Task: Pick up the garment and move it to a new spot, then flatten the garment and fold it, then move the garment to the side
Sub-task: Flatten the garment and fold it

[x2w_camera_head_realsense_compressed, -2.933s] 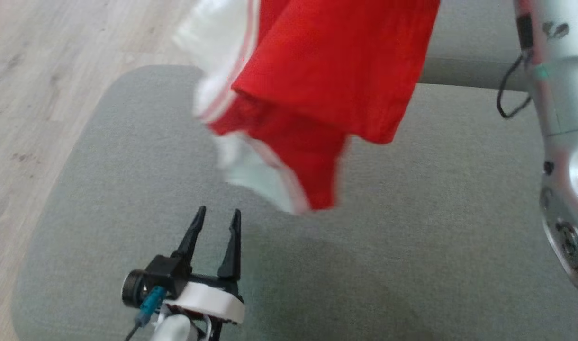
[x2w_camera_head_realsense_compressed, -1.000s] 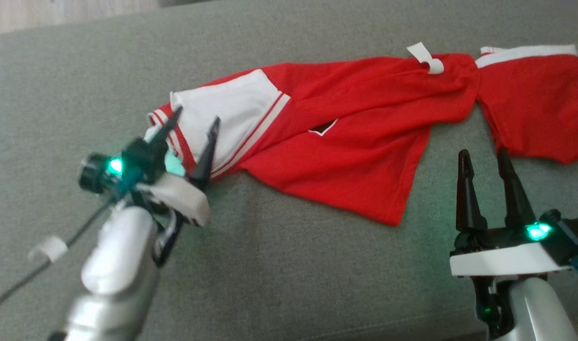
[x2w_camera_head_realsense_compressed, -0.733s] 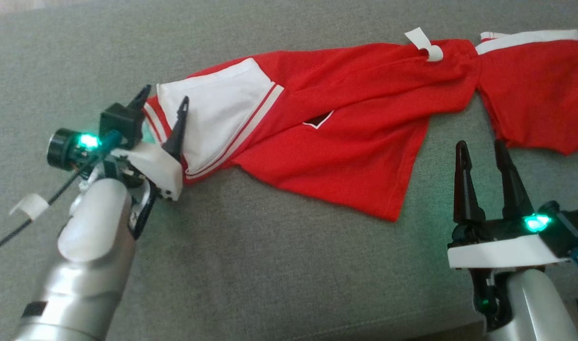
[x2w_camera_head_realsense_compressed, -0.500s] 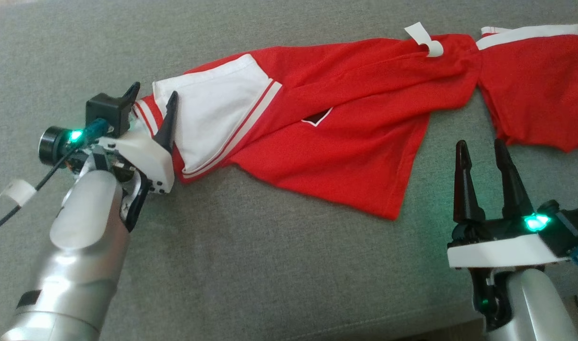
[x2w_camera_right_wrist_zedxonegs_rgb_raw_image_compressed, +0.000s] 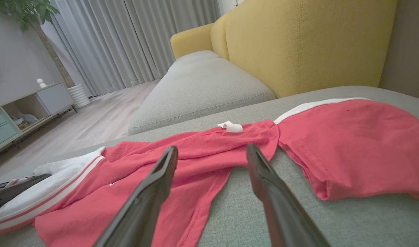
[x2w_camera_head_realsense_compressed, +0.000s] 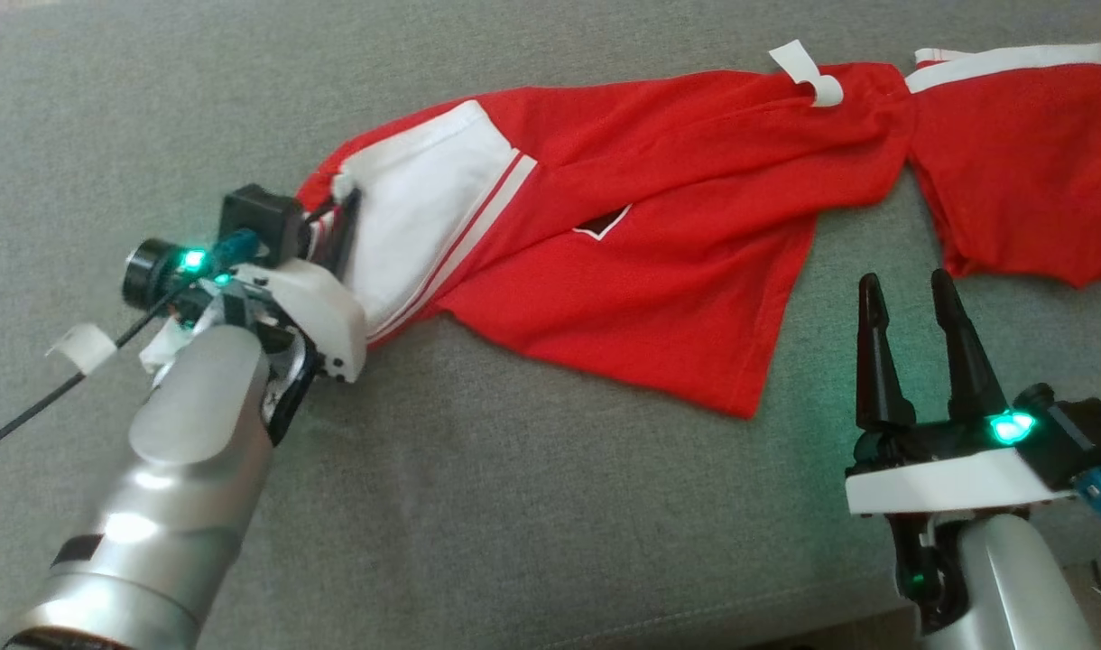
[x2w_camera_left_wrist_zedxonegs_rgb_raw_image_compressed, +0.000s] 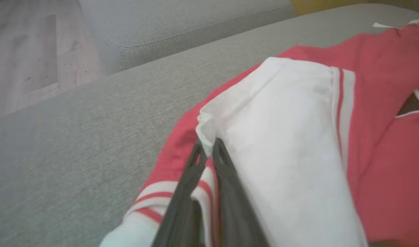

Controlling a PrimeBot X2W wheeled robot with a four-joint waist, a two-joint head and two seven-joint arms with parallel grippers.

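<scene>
A grey sofa cushion (x2w_camera_head_realsense_compressed: 532, 506) (a stitched seam (x2w_camera_head_realsense_compressed: 740, 612) runs along its near edge) carries a red garment (x2w_camera_head_realsense_compressed: 677, 244), stretched in a long, rumpled strip across its far half. The garment's white panel (x2w_camera_head_realsense_compressed: 415, 208), trimmed with stripes, sits at the left end; a small white tag (x2w_camera_head_realsense_compressed: 808, 74) curls up towards the right.

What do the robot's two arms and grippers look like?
The left gripper and right gripper each have two long, tapered black fingers, a white base plate and a glowing green light. Behind them are glossy silver forearms. A black cable with a white tape tag runs off the left wrist.
</scene>
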